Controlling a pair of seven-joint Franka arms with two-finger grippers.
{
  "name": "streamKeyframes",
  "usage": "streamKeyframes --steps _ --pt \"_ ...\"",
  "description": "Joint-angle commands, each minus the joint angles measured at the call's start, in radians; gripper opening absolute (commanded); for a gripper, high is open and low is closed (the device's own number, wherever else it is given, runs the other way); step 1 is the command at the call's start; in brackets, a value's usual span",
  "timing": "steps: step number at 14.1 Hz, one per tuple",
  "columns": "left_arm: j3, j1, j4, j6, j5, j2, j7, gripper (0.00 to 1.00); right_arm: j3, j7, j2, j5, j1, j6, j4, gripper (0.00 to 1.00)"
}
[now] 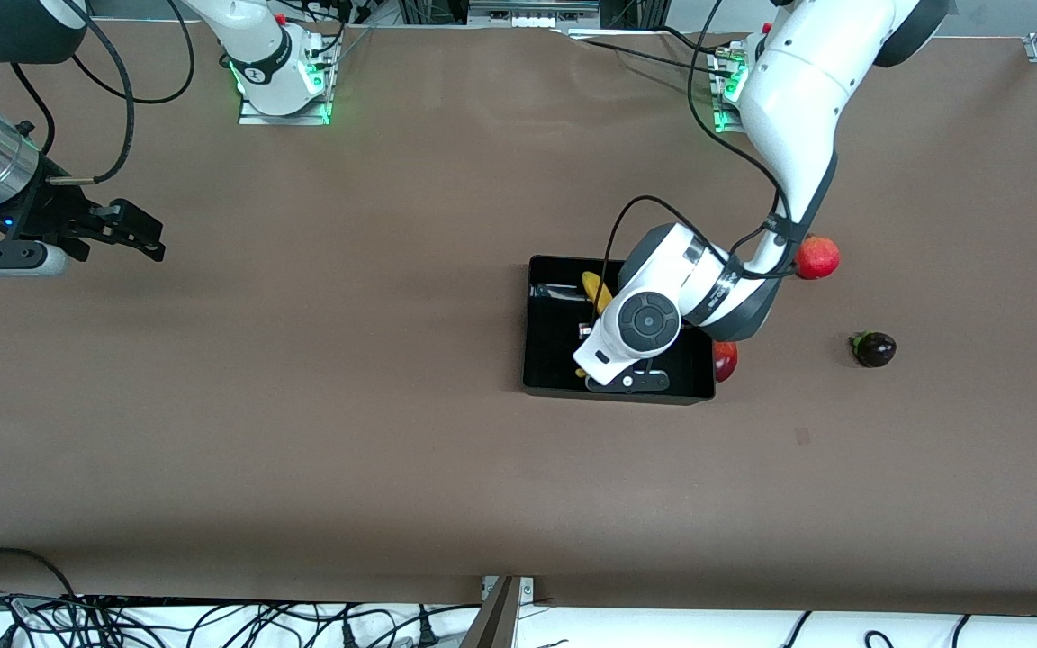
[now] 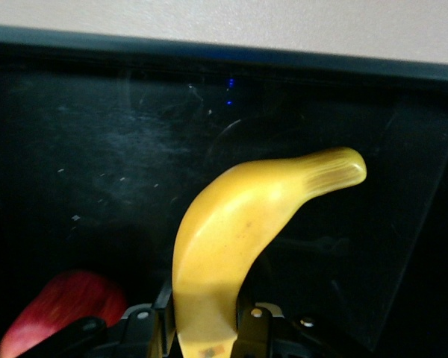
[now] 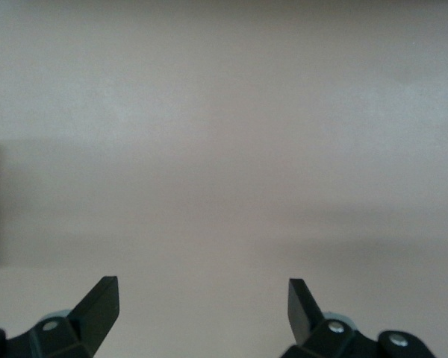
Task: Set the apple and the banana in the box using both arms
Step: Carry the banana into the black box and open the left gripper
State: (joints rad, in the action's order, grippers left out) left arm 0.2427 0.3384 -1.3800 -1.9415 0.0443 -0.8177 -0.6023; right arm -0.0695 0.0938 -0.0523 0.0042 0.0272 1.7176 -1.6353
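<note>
Over the box (image 1: 554, 378), our left jaws (image 2: 206, 328) are clenched on the banana (image 2: 239, 231), whose long yellow curve runs straight out from them above the glossy black floor. A red apple (image 2: 56, 309) sits just beside those jaws. Our right jaws (image 3: 203, 306) wait, released and empty, over bare desk (image 1: 347, 450) well apart from the box.

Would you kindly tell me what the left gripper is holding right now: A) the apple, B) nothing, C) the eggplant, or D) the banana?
D: in the left wrist view the left gripper is shut on the banana, over the box.
</note>
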Motion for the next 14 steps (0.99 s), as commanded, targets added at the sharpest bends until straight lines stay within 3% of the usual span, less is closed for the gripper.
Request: streamKeyframes --steps 1,2,3,4,7,10,14 --pt "-0.008 0.008 -0.008 -0.033 0.0 -0.015 0.001 0.0 -0.01 0.003 -0.006 -0.01 -0.012 -0.004 0.018 1.0" --pt "-0.008 0.008 -0.008 -0.034 0.0 -0.015 0.001 0.0 -0.01 0.003 -0.006 -0.01 -0.012 -0.004 0.018 1.0" --pt "-0.008 0.005 -0.008 -0.033 0.0 -0.015 0.001 0.4 -0.01 0.003 -0.006 -0.009 -0.012 -0.004 0.018 1.0" --pt "-0.008 -0.002 -0.008 -0.031 -0.01 -0.015 -0.001 0.99 -0.01 0.003 -0.006 -0.01 -0.012 -0.004 0.018 1.0" --pt "-0.013 -0.024 0.007 0.002 -0.006 0.029 0.004 1.0 -0.01 0.003 -0.006 -0.01 -0.012 -0.004 0.018 1.0" --pt "-0.026 -0.073 0.013 0.067 0.0 0.191 0.012 1.0 -0.01 0.001 -0.006 -0.01 -0.012 -0.004 0.018 1.0" --pt "-0.025 -0.179 0.036 0.266 0.003 0.357 0.12 1.0 -0.01 0.001 -0.006 -0.01 -0.012 -0.006 0.018 1.0"
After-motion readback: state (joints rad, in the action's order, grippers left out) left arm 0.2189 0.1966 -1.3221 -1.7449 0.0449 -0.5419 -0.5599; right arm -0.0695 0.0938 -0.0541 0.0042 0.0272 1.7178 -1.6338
